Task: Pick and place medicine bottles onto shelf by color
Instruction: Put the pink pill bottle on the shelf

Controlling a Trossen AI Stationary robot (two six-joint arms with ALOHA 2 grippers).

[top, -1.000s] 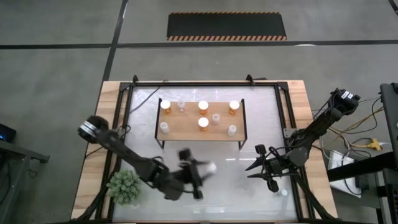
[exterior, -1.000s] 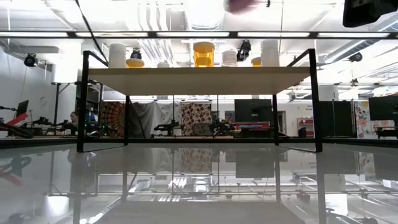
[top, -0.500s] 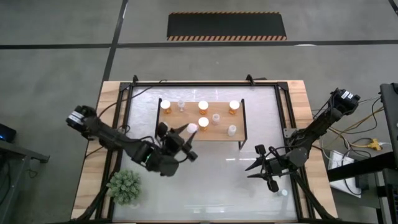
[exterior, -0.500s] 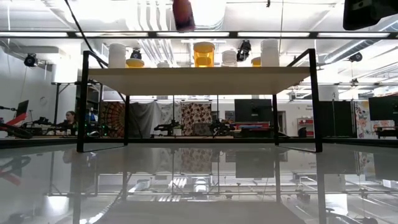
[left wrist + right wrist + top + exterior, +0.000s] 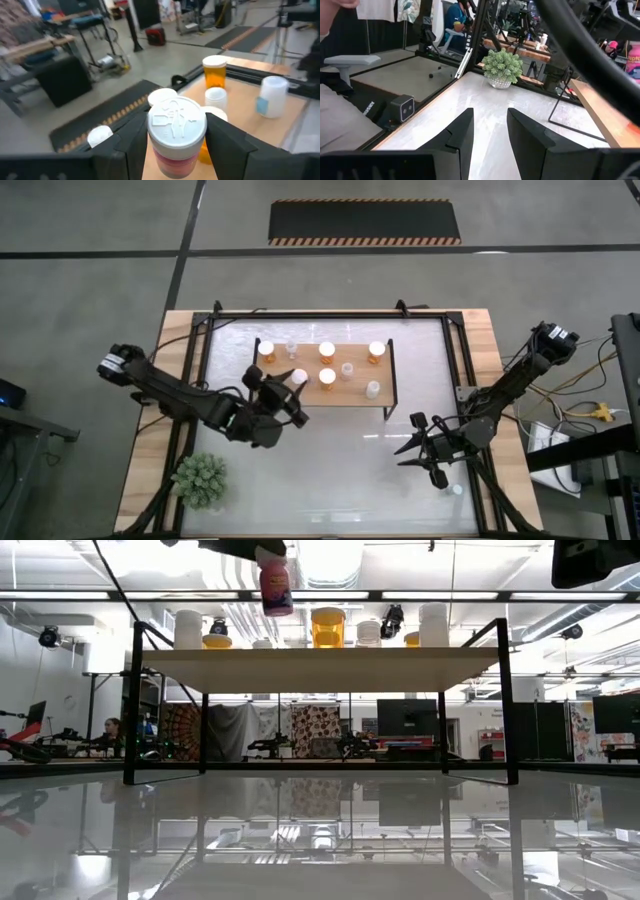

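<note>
The shelf (image 5: 300, 388) stood toward the far middle of the table (image 5: 140, 450). On the shelf, bottles (image 5: 326, 349) stood in a far row and a near row. The left claw (image 5: 291, 392) hung above the shelf's near left edge, clamped on a bottle (image 5: 275, 585) held clear of the board. The right claw (image 5: 408, 449) waited near the table's right front, well apart from the shelf. A plant (image 5: 201, 480) sat off the shelf's near left, at the table's front corner.
</note>
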